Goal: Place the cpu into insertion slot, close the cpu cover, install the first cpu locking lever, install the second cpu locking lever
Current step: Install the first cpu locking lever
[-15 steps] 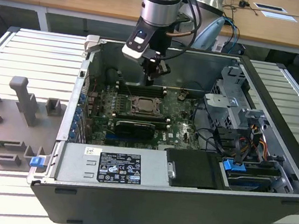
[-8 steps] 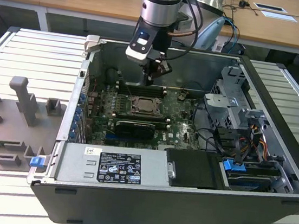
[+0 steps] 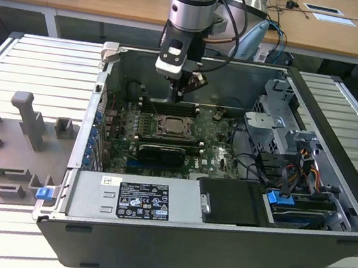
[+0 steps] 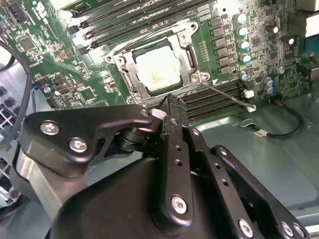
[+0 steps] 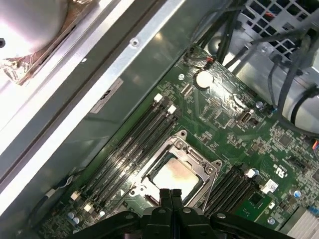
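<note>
gripper (image 3: 178,98) — fingers pressed together, nothing between them; upper centre of the exterior view, just above the socket | cpu (image 4: 157,69) — seated in the socket mid-motherboard (image 3: 219,153), pale top showing through the window of the cpu cover (image 5: 189,153), which lies flat | black printed label (image 3: 141,200) on the power supply, lower centre of the exterior view

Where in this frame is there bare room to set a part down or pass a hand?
Free: the ribbed tabletop bordered by the grey fixture and the computer case, and the strip beyond the case on the exterior view's right. Crowded: the cpu socket by the gripper, and the cabled drive cage.
</note>
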`<state>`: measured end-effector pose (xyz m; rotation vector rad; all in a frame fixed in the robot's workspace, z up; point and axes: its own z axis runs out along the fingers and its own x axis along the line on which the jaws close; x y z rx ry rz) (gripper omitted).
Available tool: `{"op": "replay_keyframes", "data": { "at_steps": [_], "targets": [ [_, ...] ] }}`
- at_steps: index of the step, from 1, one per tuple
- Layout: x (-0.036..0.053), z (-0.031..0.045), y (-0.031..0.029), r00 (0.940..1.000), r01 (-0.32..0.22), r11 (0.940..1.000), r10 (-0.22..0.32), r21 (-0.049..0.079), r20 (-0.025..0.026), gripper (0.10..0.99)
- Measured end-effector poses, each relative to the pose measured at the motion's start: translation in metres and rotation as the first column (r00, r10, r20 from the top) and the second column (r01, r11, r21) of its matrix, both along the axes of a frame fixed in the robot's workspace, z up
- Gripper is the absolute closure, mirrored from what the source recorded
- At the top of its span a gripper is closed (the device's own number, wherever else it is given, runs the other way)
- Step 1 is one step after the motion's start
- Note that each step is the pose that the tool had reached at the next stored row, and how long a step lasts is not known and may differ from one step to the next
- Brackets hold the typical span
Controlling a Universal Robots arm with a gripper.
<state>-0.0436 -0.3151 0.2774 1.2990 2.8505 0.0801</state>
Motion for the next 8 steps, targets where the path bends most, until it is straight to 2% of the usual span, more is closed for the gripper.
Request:
{"op": "replay_keyframes", "data": {
  "at_steps": [3, 8],
  "targets": [
    [0.0000, 0.0000, 0.0000, 0.9988, -0.048, 0.9988, 0.048, 0.000, -0.0001, 0.980],
    [0.0000, 0.0000, 0.0000, 0.9954, -0.096, 0.9954, 0.096, 0.000, 0.0000, 0.980]
  ]
}}
